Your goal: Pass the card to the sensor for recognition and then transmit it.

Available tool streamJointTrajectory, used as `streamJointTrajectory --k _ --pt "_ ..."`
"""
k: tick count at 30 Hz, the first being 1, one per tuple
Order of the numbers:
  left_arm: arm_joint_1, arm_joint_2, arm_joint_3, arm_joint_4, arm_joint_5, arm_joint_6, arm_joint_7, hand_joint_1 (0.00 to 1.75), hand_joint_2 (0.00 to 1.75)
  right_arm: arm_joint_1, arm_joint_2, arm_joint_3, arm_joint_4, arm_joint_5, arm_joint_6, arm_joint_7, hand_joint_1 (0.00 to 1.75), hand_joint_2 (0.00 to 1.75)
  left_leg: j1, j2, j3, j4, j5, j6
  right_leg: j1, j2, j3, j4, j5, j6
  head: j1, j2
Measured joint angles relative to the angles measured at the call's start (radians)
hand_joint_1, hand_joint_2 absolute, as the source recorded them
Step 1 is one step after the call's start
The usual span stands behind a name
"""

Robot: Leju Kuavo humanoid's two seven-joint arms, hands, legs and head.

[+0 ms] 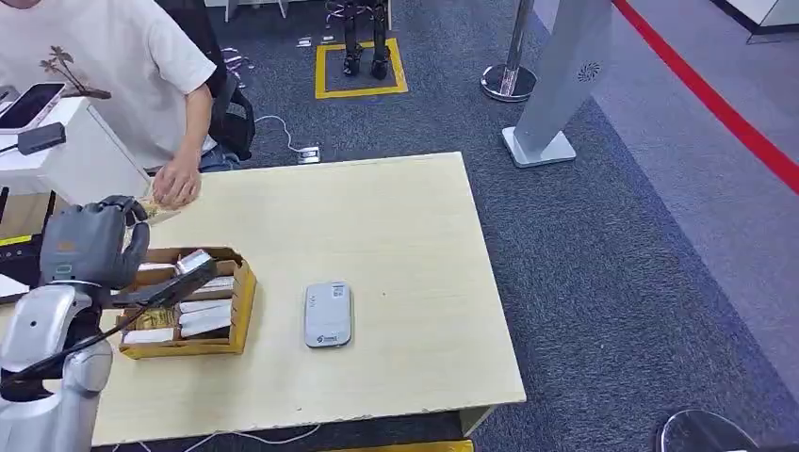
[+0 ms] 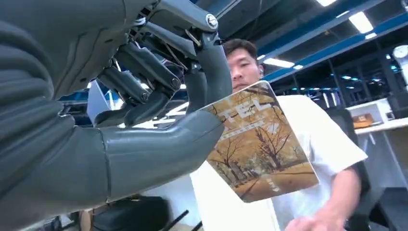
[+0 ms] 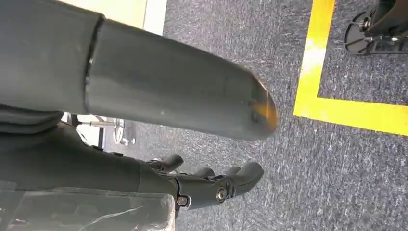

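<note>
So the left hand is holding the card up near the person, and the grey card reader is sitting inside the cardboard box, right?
Not quite. The left hand does hold the card up near the person, but the head view shows the grey card reader lying on the table beside the cardboard box, not in it.

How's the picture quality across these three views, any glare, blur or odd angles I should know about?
Head view: even light, soft focus, little shadow on the table. Left wrist view: looks up past the left hand and its card, with bright ceiling lights glaring at the upper edge. Right wrist view: the close thumb of the right hand looms large; the carpet looks grainy.
</note>
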State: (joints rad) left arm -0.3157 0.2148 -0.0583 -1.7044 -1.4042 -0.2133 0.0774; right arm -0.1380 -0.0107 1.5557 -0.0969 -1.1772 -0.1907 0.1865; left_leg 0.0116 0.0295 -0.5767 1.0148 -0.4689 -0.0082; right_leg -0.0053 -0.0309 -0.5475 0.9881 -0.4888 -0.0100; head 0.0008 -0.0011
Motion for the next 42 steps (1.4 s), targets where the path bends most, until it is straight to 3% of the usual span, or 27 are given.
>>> streamJointTrajectory --k 6,13,19,30,31,33,34,42 --pt "-0.072 0.013 0.053 0.051 -0.025 -0.011 0.024 1.75 1.75 0.0 0.0 0.0 0.0 0.028 0.003 0.0 0.0 0.0 0.0 0.0 0.0 0.0 0.0 0.0 0.0 0.0 0.0 0.0 0.0 0.0 0.0 0.0" --pt "-0.136 0.008 0.121 0.177 -0.122 0.0 0.04 1.75 1.75 -0.001 0.0 0.0 0.0 0.063 0.008 0.001 0.0 0.0 0.0 0.0 0.0 0.0 0.0 0.0 0.0 0.0 0.0 0.0 0.0 0.0 0.0 0.0" --pt "-0.2 -0.018 0.146 0.296 -0.161 0.015 0.037 1.75 1.75 -0.003 0.0 0.0 0.0 0.069 0.005 0.001 0.0 0.0 0.0 0.0 0.0 0.0 0.0 0.0 0.0 0.0 0.0 0.0 0.0 0.0 0.0 0.0" --pt "-0.246 -0.069 0.146 0.37 -0.167 0.014 0.021 1.75 1.75 -0.005 0.0 0.0 0.0 0.063 0.006 0.001 0.0 0.0 0.0 0.001 0.0 0.0 0.0 0.0 0.0 0.001 0.0 0.0 0.0 0.0 0.0 0.0" --pt "-0.25 -0.074 0.146 0.375 -0.166 0.014 0.018 0.0 1.75 -0.005 0.0 0.0 0.0 0.061 0.006 0.001 0.0 0.0 0.0 0.001 0.0 0.0 0.0 0.0 0.0 0.001 0.0 0.0 0.0 0.0 0.0 0.0" --pt "-0.257 -0.083 0.146 0.383 -0.166 0.018 0.013 0.0 1.75 -0.006 0.0 0.0 0.0 0.059 0.006 0.0 0.0 0.0 0.0 0.001 0.0 0.0 0.0 0.0 0.0 0.001 0.0 0.0 0.0 0.0 0.0 0.0" --pt "-0.257 -0.088 0.146 0.384 -0.166 0.024 0.012 0.0 0.0 -0.006 0.0 0.0 0.0 0.058 0.006 0.0 0.0 0.0 0.0 0.001 0.0 0.0 0.0 0.0 0.0 0.001 0.0 0.0 0.0 0.0 0.0 0.0" --pt "-0.253 -0.139 0.146 0.363 -0.139 0.058 0.01 0.0 0.0 -0.006 0.0 0.0 0.0 0.05 0.005 0.0 0.0 0.0 0.0 0.001 0.0 0.0 0.0 0.0 0.0 0.001 0.0 0.0 0.0 0.0 0.0 0.0"
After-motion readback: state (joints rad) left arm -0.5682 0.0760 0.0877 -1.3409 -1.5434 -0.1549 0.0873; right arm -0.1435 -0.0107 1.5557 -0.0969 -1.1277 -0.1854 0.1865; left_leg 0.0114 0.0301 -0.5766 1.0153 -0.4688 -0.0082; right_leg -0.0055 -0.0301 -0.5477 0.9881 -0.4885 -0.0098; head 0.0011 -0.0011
